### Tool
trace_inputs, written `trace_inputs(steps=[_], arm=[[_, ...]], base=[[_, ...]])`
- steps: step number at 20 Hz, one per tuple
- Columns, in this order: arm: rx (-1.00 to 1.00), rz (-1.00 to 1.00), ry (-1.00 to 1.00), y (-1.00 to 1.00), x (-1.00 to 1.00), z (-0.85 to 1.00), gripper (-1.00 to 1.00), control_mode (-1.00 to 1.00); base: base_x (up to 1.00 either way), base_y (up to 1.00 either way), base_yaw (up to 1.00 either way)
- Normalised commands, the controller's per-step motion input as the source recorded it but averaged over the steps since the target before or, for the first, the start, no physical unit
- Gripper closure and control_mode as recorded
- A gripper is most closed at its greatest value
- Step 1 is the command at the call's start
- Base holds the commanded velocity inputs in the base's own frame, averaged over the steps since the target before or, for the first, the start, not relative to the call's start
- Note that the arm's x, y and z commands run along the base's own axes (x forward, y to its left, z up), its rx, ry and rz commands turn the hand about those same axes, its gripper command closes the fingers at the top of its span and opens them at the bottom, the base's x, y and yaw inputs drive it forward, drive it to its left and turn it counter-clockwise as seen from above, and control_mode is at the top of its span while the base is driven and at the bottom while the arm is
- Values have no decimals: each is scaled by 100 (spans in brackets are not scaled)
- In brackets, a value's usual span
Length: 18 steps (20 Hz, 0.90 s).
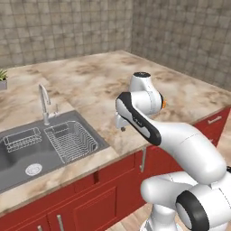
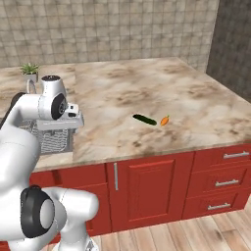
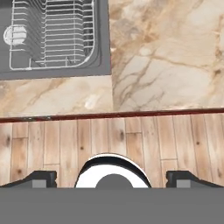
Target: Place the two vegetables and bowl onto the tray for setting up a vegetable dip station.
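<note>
Overhead, the marble counter point(image 2: 147, 93) runs into a corner of grey tiled wall point(image 1: 67, 27), above red cabinets point(image 2: 147, 186) and a wood floor point(image 3: 131, 131). Its grey sink point(image 1: 27, 153) holds a wire basket point(image 1: 72, 140), with a faucet point(image 1: 44, 103) behind. From the right base camera, the dark green cucumber point(image 2: 144, 119) and orange carrot point(image 2: 165, 120) lie near each other on the counter, just apart. The gripper point(image 3: 112, 177) hangs over the counter's front edge, its fingertips point(image 3: 41, 177) wide apart, holding nothing.
</note>
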Motion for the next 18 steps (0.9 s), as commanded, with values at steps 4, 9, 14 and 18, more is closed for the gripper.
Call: trace_inputs(steps=[4,9,14,18], arm=[[0,0,0,0,0,0,-100,100],[0,0,0,0,0,0,-100,100],[0,0,0,0,0,0,-100,100],[0,0,0,0,0,0,-100,100]], base=[[26,-80,15],[42,-63,20],[54,-41,23],[45,-27,19]])
